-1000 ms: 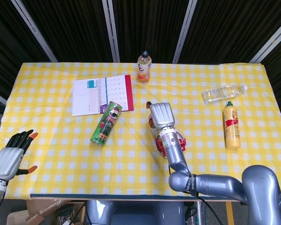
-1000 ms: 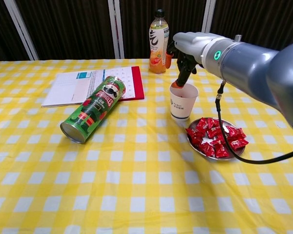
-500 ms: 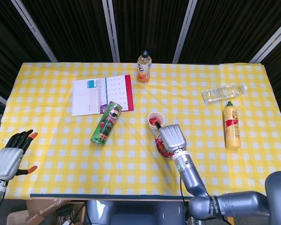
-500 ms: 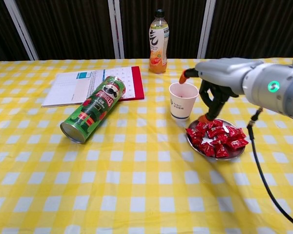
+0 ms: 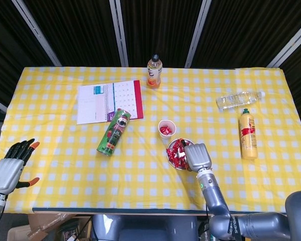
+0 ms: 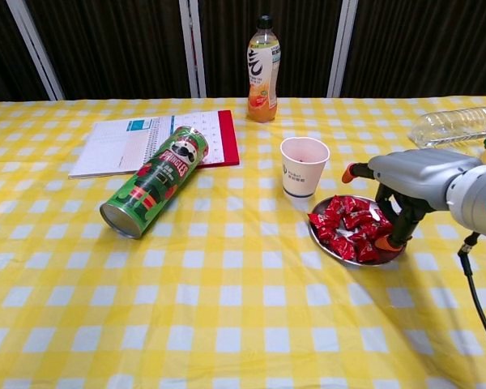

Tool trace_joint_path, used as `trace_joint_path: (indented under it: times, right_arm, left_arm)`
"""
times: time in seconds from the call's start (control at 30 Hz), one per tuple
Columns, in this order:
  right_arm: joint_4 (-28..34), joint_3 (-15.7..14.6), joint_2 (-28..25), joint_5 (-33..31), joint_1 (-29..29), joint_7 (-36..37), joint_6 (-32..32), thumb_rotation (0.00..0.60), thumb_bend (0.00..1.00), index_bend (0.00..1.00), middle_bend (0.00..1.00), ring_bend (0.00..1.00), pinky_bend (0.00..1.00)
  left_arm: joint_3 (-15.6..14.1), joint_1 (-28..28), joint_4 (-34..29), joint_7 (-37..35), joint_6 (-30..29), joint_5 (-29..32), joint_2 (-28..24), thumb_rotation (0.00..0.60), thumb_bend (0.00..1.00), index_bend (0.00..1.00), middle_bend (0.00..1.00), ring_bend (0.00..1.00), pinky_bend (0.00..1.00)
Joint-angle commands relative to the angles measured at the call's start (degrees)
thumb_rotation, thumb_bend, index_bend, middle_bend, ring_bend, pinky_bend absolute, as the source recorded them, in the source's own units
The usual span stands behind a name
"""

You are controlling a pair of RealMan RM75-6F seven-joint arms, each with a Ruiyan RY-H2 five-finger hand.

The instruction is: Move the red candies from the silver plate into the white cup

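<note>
1. Right hand (image 6: 401, 182) is over the far-right edge of the silver plate (image 6: 324, 237), thumb down at the red candies (image 6: 355, 226), index finger stretched out above them. No candy is actually pinched yet; the fingertips are in view and spread apart.
2. Left hand (image 5: 10, 168) is well away from the plate at the table's near-left edge, fingers spread, holding nothing.
3. The candies are heaped on the plate; a few already lie inside the white cup (image 6: 302, 166), which stands upright just behind the plate's left side.
4. Risk: the wrappers look slick and are piled loosely, so a shallow pinch could drop a candy on the way to the cup.
5. Risk: fingers pressing on the plate's rim could tip or slide it, spilling candies onto the cloth.
6. Risk: the cup looks light; a hand arriving low from the plate could knock it over and empty it.
7. Table (image 5: 55, 165) carries a yellow-and-white checked cloth. Left of the plate: a green chip can (image 6: 152, 181) on its side and an open notebook (image 6: 146, 139). Behind the cup: an orange drink bottle (image 6: 262, 70).
8. Room: dark curtain with pale vertical rails behind the table.
</note>
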State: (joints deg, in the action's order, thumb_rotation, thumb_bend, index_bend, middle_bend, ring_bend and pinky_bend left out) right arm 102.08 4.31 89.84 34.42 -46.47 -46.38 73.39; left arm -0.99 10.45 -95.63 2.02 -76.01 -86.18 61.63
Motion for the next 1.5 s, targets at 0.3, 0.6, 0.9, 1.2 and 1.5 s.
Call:
trace_joint_path:
  times: [0.3, 0.6, 0.9, 1.2, 1.5]
  right_arm:
    - [-5.9, 1.3, 2.0, -2.1, 0.6, 1.6, -4.9, 0.6, 0.3, 0.18, 0.7, 0.7, 0.81]
    - [-10.1, 2.0, 3.8, -0.8, 1.2, 3.8, -7.1, 0.6, 0.31, 0.49, 0.7, 0.73, 0.81]
    - [-11.8, 2.6, 4.5, 2.0, 2.1, 6.3, -8.0, 0.6, 0.49, 0.63, 0.73, 0.78, 0.83]
    - [-7.3, 5.7, 1.7, 3.6, 1.6, 5.6, -6.2, 0.6, 0.51, 0.63, 0.74, 0.78, 0.83]
    - [-1.8, 10.8, -2.3, 2.3, -0.6, 3.9, -5.1, 0.6, 0.52, 0.63, 0.74, 0.78, 0.83]
  left_arm:
    - [0.1, 0.1, -0.2, 0.2, 0.5, 0.6, 0.1, 0.6, 0.03, 0.0, 0.0, 0.0, 0.0]
    - [0.2, 0.2, -0.4, 0.3, 0.8, 0.8, 0.0, 0.6, 0.03, 0.0, 0.0, 0.0, 0.0]
    - [0.1, 0.3, -0.5, 0.1, 1.1, 0.9, -0.1, 0.6, 0.03, 0.0, 0.0, 0.0, 0.0]
    - [0.2, 0.4, -0.7, -0.2, 1.3, 1.0, -0.2, 0.6, 0.03, 0.0, 0.0, 0.0, 0.0]
    - [0.2, 0.5, -0.8, -0.2, 1.5, 1.2, -0.2, 0.6, 0.03, 0.0, 0.0, 0.0, 0.0]
